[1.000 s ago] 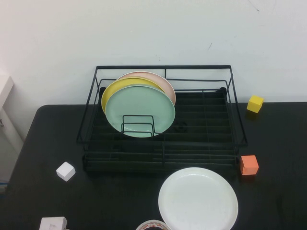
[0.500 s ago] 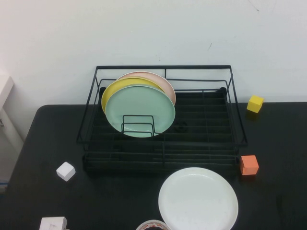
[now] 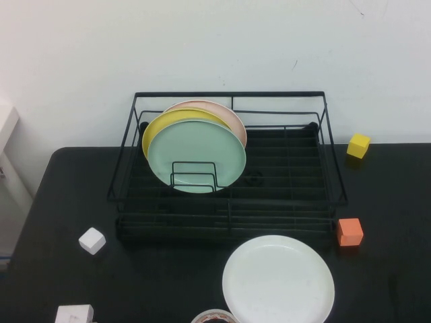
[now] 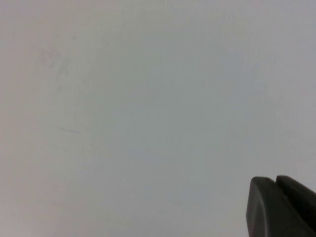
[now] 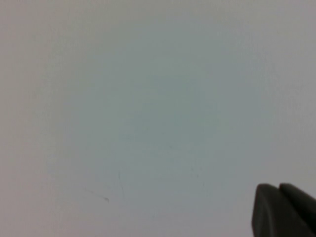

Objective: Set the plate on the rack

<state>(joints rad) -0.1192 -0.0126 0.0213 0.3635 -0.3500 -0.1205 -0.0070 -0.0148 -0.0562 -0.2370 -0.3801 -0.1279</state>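
The white plate [image 3: 278,279] lies flat on the black table, near the front edge and just in front of the rack's right half. The black wire rack [image 3: 229,95] stands at the back middle and holds three upright plates on its left side: mint green [image 3: 196,156], yellow [image 3: 156,129] and pink [image 3: 227,116]. Its right half holds nothing. Neither arm shows in the high view. My left gripper [image 4: 275,180] and my right gripper [image 5: 279,186] each face a plain pale wall, fingers together, holding nothing.
A yellow cube [image 3: 358,145] sits right of the rack at the back. An orange cube [image 3: 349,231] sits at the rack's front right corner. A white cube [image 3: 92,240] and a white block [image 3: 74,314] lie front left. A round rim [image 3: 214,316] shows at the front edge.
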